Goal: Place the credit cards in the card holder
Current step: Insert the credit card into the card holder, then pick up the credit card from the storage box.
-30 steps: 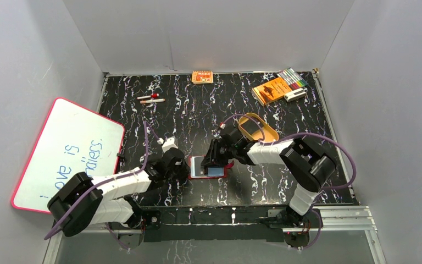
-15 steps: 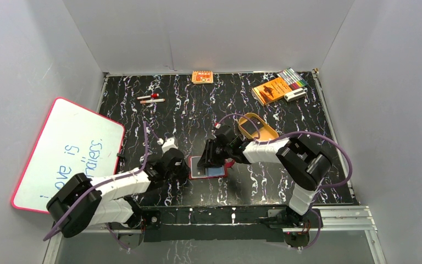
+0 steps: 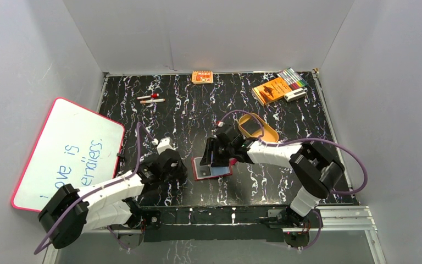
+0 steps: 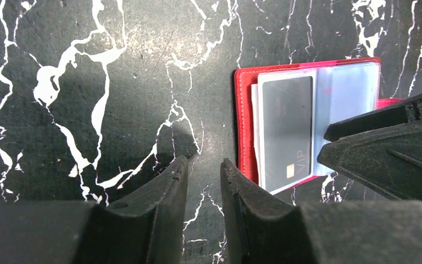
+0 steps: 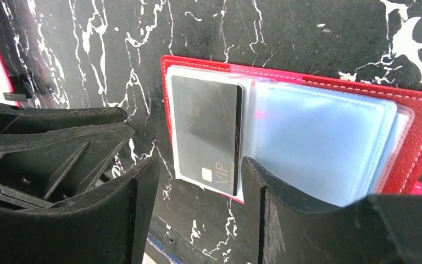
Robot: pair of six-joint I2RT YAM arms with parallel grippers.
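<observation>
Black card point(image 5: 206, 132) reads VIP in wrist views only; left gripper point(image 4: 204, 162), right gripper point(image 5: 198, 165) apart.

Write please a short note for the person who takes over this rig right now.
Left gripper: slightly open, empty, over the table beside the card holder.
Right gripper: open, empty, above the holder.
Dark card: appears seated in one of the holder's clear sleeves.
Done: that card. Left: another dark card in the yellow tray; holder lies open.

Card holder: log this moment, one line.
card holder open | dark card on it | left gripper open, empty | right gripper open over card
</observation>
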